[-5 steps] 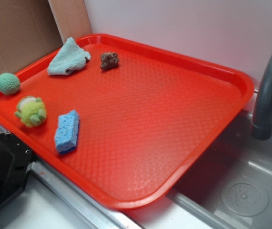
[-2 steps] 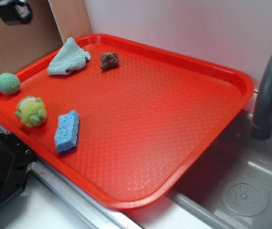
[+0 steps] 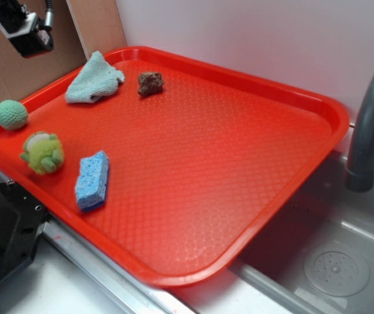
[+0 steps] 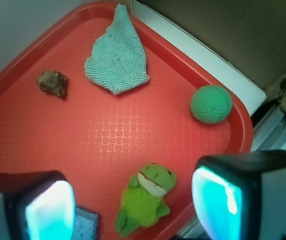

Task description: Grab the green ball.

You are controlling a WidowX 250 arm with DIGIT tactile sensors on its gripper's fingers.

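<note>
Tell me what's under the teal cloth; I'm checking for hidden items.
Only the red tray shows around the teal cloth. It lies crumpled, and whatever sits beneath it is covered in both views.

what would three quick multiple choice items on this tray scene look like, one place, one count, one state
1. Where is the ball?
A. tray's far left corner
B. in the sink
C. on the sponge

2. How many things lie on the tray?
A. three
B. five
C. seven

3. How is the pincer?
A. shut on the ball
B. open, holding nothing
C. shut on the cloth

Answers: 1 A, it sits by the corner rim. 2 B: ball, cloth, rock, plush, sponge. 3 B, its fingers stand apart above the tray.
</note>
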